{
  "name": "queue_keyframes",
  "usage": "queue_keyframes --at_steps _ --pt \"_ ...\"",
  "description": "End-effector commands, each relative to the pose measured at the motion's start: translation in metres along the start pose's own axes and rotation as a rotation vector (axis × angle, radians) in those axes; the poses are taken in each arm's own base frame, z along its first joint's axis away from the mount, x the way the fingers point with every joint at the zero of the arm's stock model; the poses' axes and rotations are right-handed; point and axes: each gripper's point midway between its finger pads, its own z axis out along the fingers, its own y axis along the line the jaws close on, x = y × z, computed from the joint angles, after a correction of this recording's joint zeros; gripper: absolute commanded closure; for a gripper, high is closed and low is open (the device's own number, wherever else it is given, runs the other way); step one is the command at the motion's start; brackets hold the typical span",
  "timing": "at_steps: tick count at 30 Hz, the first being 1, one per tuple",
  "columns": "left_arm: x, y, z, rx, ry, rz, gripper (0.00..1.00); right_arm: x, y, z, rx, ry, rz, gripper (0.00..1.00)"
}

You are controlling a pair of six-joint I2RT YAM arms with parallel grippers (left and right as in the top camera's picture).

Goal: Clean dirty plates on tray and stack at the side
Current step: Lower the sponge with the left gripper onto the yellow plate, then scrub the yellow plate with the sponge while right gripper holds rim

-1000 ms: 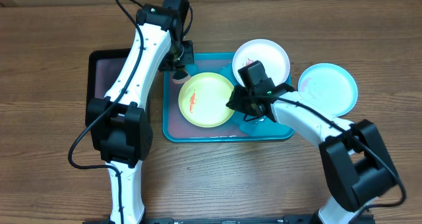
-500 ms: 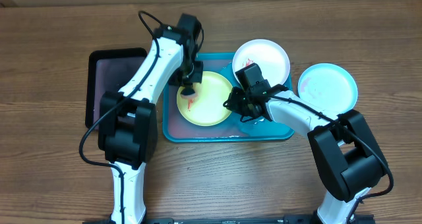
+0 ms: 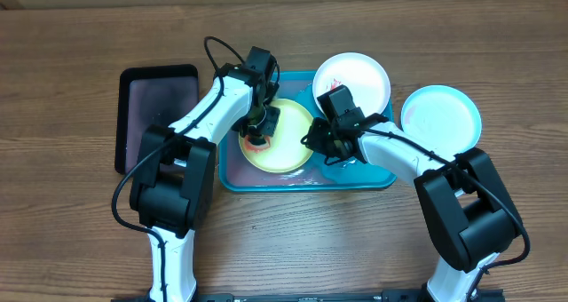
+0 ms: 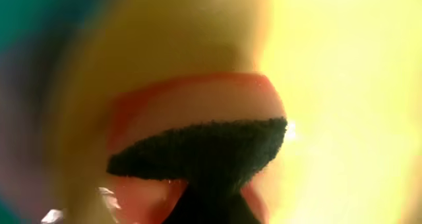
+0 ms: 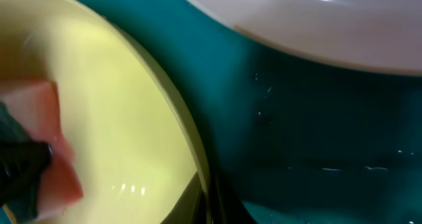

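Note:
The yellow-green plate (image 3: 291,140) lies in the left half of the turquoise tray (image 3: 302,185). My left gripper (image 3: 257,135) is shut on a pink sponge with a dark scrub side (image 3: 256,143) and presses it onto the plate's left part, over the red smear. The left wrist view shows the sponge (image 4: 198,112) against the plate (image 4: 343,85). My right gripper (image 3: 315,140) is shut on the plate's right rim (image 5: 191,151). The white plate (image 3: 359,75) rests over the tray's back right corner. The light blue plate (image 3: 441,117) lies on the table to the right.
A smaller black tray (image 3: 151,107) lies on the table left of the turquoise tray. The right wrist view shows bare wet tray floor (image 5: 316,138) between the yellow-green plate and the white plate (image 5: 316,20).
My left gripper has moved with the sponge from the tray's back left corner forward and right onto the yellow-green plate. My right gripper has come down a little and closed on the plate's rim.

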Motion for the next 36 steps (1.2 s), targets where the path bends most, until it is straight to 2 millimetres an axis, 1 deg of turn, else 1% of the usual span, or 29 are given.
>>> queue_keyframes --at_steps 1,2,3,5,6,8,10,13,15,16,17,19,21,23,25,26,28,30,31,32,33,34,36 --pt "0.042 -0.079 0.011 0.425 0.118 0.295 0.96 -0.002 0.002 0.003 -0.01 -0.001 0.005 0.95" --pt "0.041 -0.086 0.006 0.471 0.109 0.322 0.96 -0.001 0.002 0.003 -0.01 0.0 0.005 0.95" --pt "0.039 -0.087 0.002 0.477 0.104 0.327 0.96 -0.001 0.002 0.003 -0.01 0.0 0.005 0.95" --pt "0.03 -0.08 0.001 0.434 0.084 0.313 0.96 -0.001 0.002 0.003 -0.01 0.0 0.005 0.95" --pt "0.024 -0.072 0.002 0.39 0.077 0.28 0.96 -0.001 0.002 0.003 -0.01 0.0 0.005 0.95" --pt "0.008 -0.046 0.007 0.238 0.054 0.156 0.96 -0.001 0.002 0.003 -0.01 0.0 0.005 0.95" --pt "-0.007 -0.011 0.009 0.055 0.012 -0.007 0.96 -0.001 0.002 0.003 -0.01 0.0 0.005 0.95" --pt "-0.025 0.036 0.005 -0.168 -0.079 -0.214 0.96 -0.001 0.002 0.003 -0.01 0.0 0.005 0.95" --pt "-0.033 0.057 0.0 -0.272 -0.137 -0.301 0.96 -0.001 0.002 0.003 -0.01 0.0 0.005 0.95" --pt "-0.036 0.064 -0.003 -0.311 -0.161 -0.326 0.96 -0.001 0.002 0.003 -0.01 0.0 0.005 0.95" --pt "-0.038 0.07 -0.005 -0.344 -0.178 -0.34 0.96 -0.001 0.002 0.003 -0.01 0.0 0.005 0.94" --pt "-0.037 0.073 -0.006 -0.37 -0.178 -0.345 0.96 -0.001 0.002 0.003 -0.01 0.0 0.005 0.95" --pt "-0.028 0.069 -0.005 -0.365 -0.139 -0.335 0.96 -0.001 0.002 0.003 -0.01 0.0 0.005 0.95" --pt "-0.013 0.059 -0.001 -0.338 -0.066 -0.311 0.96 -0.001 0.002 0.003 -0.01 0.0 0.004 0.95" --pt "0.007 0.041 0.003 -0.253 0.038 -0.244 0.96 -0.001 0.002 0.003 -0.01 0.0 0.004 0.95" --pt "0.014 0.029 0.005 -0.186 0.082 -0.191 0.96 -0.001 0.002 0.003 -0.01 0.0 0.004 0.94" --pt "0.026 -0.006 0.007 0.021 0.148 -0.021 0.96 -0.001 0.002 0.003 -0.01 0.0 0.004 0.95" --pt "0.032 -0.04 0.001 0.23 0.16 0.133 0.96 -0.001 0.002 0.003 -0.011 0.0 0.004 0.95" --pt "0.033 -0.054 -0.003 0.32 0.149 0.189 0.96 -0.001 0.002 0.003 -0.011 0.0 0.004 0.95" --pt "0.032 -0.063 -0.006 0.381 0.132 0.22 0.96 -0.001 0.002 0.003 -0.011 0.0 0.004 0.95" --pt "0.028 -0.068 -0.007 0.412 0.109 0.229 0.96 -0.001 0.002 0.003 -0.013 0.003 0.004 0.95" --pt "0.022 -0.069 -0.006 0.412 0.087 0.228 0.96 -0.001 0.002 0.003 -0.013 0.003 0.003 0.95" --pt "0.004 -0.065 -0.003 0.377 0.028 0.18 0.96 0.0 0.003 0.003 -0.015 0.007 0.001 0.95"
